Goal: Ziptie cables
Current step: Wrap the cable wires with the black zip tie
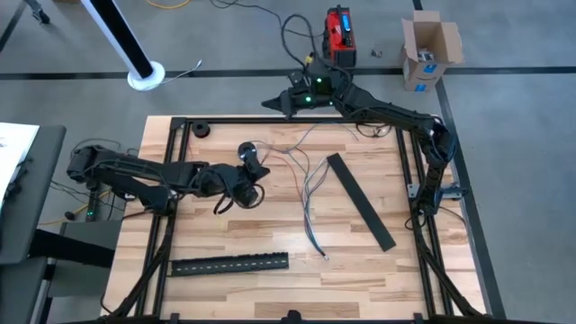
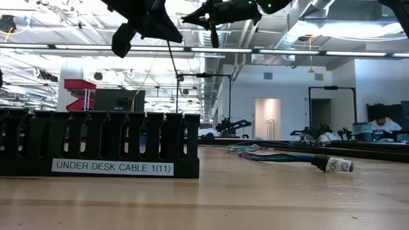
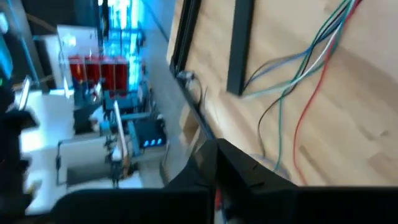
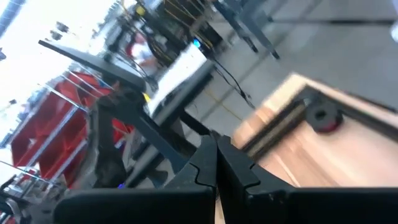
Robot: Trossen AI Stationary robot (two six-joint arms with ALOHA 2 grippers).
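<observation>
The cables (image 1: 308, 184) are thin grey, green and red wires. They lie loosely along the middle of the wooden table and also show in the left wrist view (image 3: 305, 68). My left gripper (image 1: 245, 180) hovers above the table just left of them, its fingers shut (image 3: 216, 171). A thin dark strip (image 2: 174, 61) hangs below it. My right gripper (image 1: 273, 104) is raised over the table's far edge, shut (image 4: 216, 155), with nothing in it. My left gripper is shut on the upper end of the thin dark strip (image 2: 169, 42). The gripper's own body hides the place of contact. The strip hangs slack below the fingers toward the table.
A long slotted black strip (image 1: 229, 264) lies near the front edge, labelled in the low view (image 2: 112, 167). A flat black strip (image 1: 360, 200) lies aslant right of the cables. A small round roll (image 1: 200, 129) sits at the far left corner. A black frame (image 1: 409, 171) borders the table.
</observation>
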